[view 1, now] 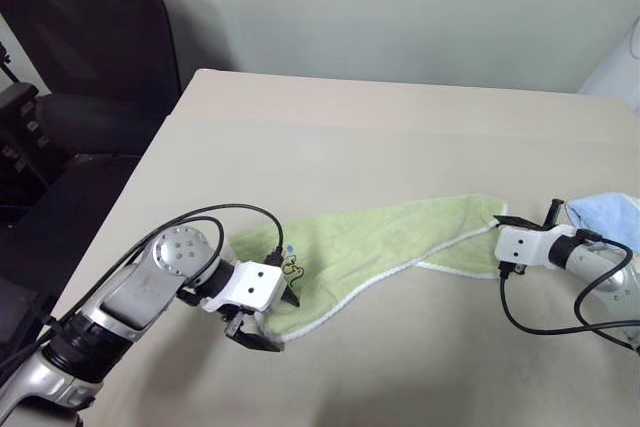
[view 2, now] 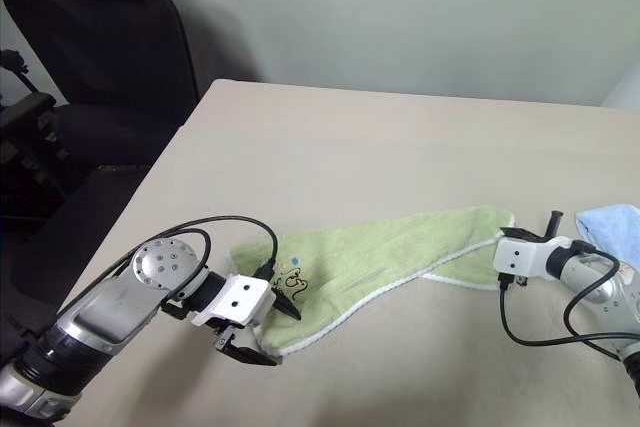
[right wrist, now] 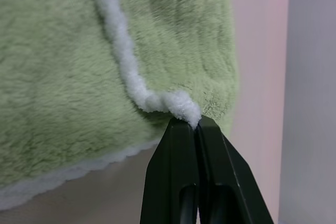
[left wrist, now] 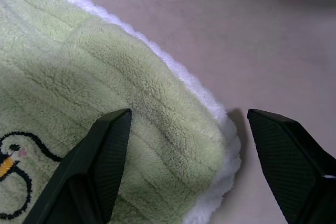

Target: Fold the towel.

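Left eye view shows the towel, light green terry with white stitched edging and a small dark embroidered motif, lying folded in a long slanted band across the near part of the table. The left claw stands released over the towel's near corner, and the right claw is at its far end, beside a light blue cloth. The right wrist view adds that this claw is clenched on the white edging at the towel's corner, and the left wrist view adds the spread fingers with one over the pile, the other over bare table.

Silver arms, black cables, black claws
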{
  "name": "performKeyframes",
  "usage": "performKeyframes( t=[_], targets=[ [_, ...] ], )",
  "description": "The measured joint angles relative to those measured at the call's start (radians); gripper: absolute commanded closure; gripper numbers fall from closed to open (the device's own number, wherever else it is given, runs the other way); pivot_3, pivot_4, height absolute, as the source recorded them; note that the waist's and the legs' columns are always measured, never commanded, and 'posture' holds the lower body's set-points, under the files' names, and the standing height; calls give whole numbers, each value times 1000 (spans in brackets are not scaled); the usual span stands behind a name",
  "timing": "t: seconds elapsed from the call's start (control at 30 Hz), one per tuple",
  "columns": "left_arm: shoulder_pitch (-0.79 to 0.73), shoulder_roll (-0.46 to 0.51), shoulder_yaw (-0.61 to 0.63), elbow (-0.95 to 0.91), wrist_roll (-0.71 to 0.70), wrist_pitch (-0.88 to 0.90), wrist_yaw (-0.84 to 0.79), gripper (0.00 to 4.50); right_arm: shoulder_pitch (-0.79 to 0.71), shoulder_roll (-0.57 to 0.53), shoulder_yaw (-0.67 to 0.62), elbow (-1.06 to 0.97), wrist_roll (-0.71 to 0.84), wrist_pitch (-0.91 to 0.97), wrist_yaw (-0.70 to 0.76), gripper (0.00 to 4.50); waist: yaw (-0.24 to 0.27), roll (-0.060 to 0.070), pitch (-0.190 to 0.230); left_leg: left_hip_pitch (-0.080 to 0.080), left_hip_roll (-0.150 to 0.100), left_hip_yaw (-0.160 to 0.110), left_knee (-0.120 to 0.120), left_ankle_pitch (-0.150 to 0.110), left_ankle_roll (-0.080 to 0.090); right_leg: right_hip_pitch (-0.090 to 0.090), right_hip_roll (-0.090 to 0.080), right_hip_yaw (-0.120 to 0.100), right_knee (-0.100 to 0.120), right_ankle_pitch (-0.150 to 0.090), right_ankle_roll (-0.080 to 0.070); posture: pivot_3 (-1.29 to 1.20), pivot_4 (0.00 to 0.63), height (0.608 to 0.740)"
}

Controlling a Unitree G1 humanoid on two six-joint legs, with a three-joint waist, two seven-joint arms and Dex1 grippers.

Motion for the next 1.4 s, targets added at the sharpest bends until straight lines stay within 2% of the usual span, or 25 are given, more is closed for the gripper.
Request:
performKeyframes(
  t=[0.3, 0.43, 0.6, 0.77, 0.87, 0.97, 1.07, 1.2, 1.27, 1.4],
  targets=[
    [20, -50, 13, 6, -49, 85, 34, 4427, 1, -3, -8, -1, 0, 16, 0, 4500, 1, 1, 0, 0, 0, 0, 0, 0, 0, 0, 0, 0, 0, 0, 0, 0, 150, 740],
    [37, -57, 60, -1, -105, 133, 59, 4472, -18, -12, -8, 5, 2, 17, 5, 4500, 3, 1, 0, 0, 0, 0, 0, 0, 0, 0, 0, 0, 0, 0, 0, 0, 150, 740],
    [-51, -179, 234, 6, -301, 323, 197, 4472, -62, -16, -55, 6, 60, 51, 21, 4500, 10, 1, 0, 0, -1, 1, 1, 1, 0, 1, 0, 0, 1, 0, 1, 0, 150, 740],
    [-322, -374, 412, 156, -408, 443, 475, 4472, -192, -43, -116, 50, 122, 103, 39, 4500, 14, 1, 0, 2, -1, 1, 2, 5, 2, 4, -1, 0, 0, 4, 4, 0, 150, 740],
    [-500, -476, 494, 338, -422, 451, 637, 4472, -279, -66, -129, 122, 148, 120, 48, 4500, 15, 1, 0, 2, -1, 2, 2, 6, 3, 4, -1, 0, -1, 6, 6, 0, 150, 740],
    [-646, -499, 548, 508, -422, 411, 714, 4472, -338, -83, -159, 157, 196, 141, 75, 4500, 14, 1, 0, 0, -1, 3, 1, 6, 4, 2, -1, 2, -2, 6, 7, 0, 150, 740],
    [-723, -479, 606, 598, -429, 367, 725, 4472, -360, -126, -226, 155, 263, 180, 111, 4500, 10, 1, 0, -1, -1, 5, 1, 7, 5, 1, -1, 4, -3, 3, 8, 0, 150, 740],
    [-652, -431, 628, 520, -498, 403, 644, 4472, -302, -157, -349, 46, 402, 283, 212, 4500, 7, 1, 0, -3, -2, 6, 0, 6, 4, 0, -1, 5, -4, -3, 7, 0, 150, 740],
    [-529, -356, 629, 393, -549, 472, 581, 4472, -184, -175, -426, -48, 476, 355, 298, 4500, 5, 1, 1, -6, -2, 6, 0, 9, -4, -4, -1, 5, -3, -6, 7, 0, 150, 740],
    [-251, -220, 590, 161, -591, 554, 455, 4472, 66, -161, -509, -197, 577, 488, 444, 4500, 6, 0, 1, -13, -3, 6, 4, 10, -6, -9, 0, 4, -1, -4, 8, 0, 150, 740]
  ],
)
